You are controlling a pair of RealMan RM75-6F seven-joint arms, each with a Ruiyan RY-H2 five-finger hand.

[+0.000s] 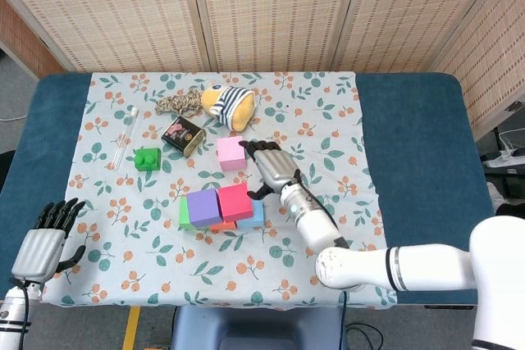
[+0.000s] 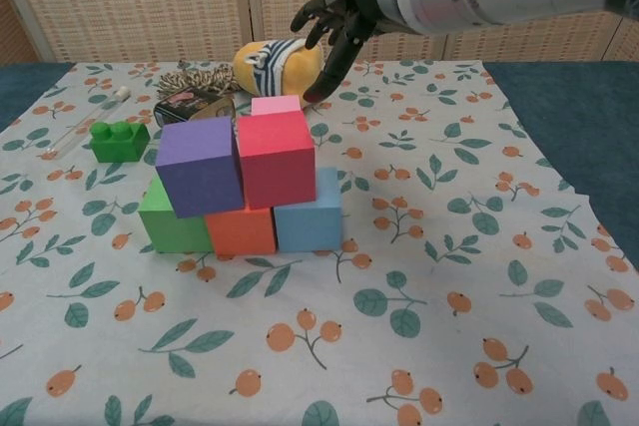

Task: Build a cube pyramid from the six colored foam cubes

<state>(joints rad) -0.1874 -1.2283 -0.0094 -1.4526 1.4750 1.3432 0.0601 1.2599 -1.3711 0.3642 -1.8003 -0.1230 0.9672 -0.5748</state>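
— Right hand [image 1: 272,168] is up off the stack with fingers loosely spread and nothing in them; how should it take the last cube?

— Left hand [image 1: 43,245] lies idle and released at the near table edge, well apart, so this looks like the right hand's job. The light pink cube [image 1: 230,153] sits on the cloth just to the hand's left, beyond the stack and close behind it.

— And the stack itself?

— Nearer the robot than the hand: green cube [image 2: 170,218], orange cube [image 2: 241,229] and blue cube [image 2: 309,221] in the bottom row, purple cube [image 2: 199,166] and red cube [image 2: 276,158] on top of them. Five placed, I'd judge, with the apex left.

— Any care needed?

— Purple sits a little skewed and overhangs toward green, so a knock could shift it. I'd come down on the pink cube from above, pinch its side faces lightly since foam squashes, lift clear of the red cube's top before crossing, and set it over the seam between purple and red.

— Clutter?

— Small tin [image 1: 183,137] and striped plush toy [image 1: 229,105] lie beyond, to the hand's left; probably out of the way.
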